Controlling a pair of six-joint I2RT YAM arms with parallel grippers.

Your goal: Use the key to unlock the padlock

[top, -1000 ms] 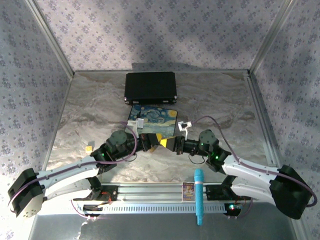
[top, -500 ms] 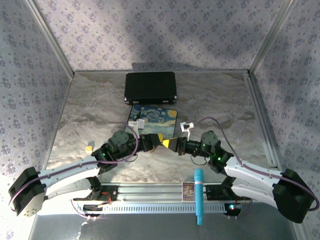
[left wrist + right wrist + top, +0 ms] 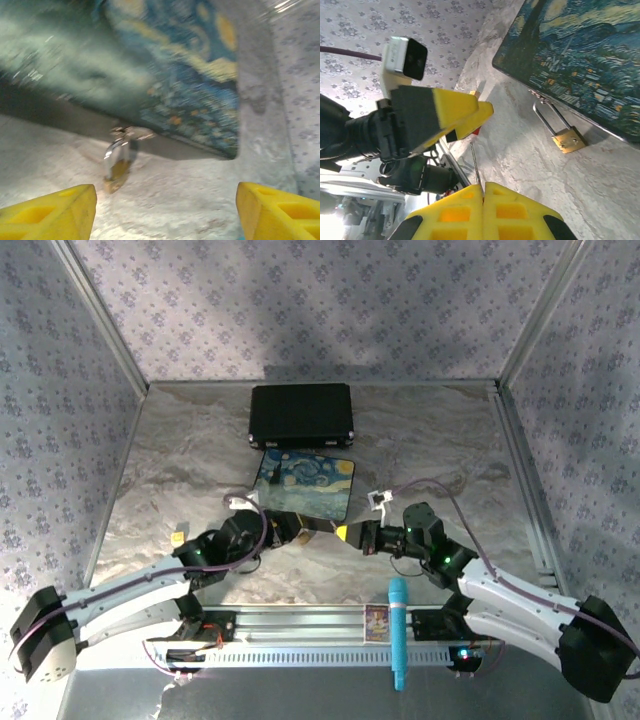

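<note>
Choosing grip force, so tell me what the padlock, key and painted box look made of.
Padlock: brass-looking golden body with a dull sheen; silvery, shiny shackle, likely steel. Key: thin pale silvery sliver, probably metal. Painted box: glossy printed starry-night picture on top; the thin metallic-looking edge hints at tin, not certain.

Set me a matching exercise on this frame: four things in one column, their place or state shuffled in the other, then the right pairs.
Things:
1. padlock
2. key
3. left gripper
4. black case

Place or state:
a. open, nothing between its fingers
b. just beyond the painted box, seen from above
c. pinched in the shut right gripper
d. shackle hooked at the painted box's edge

Pairs: 1-d, 2-c, 3-a, 4-b
</note>
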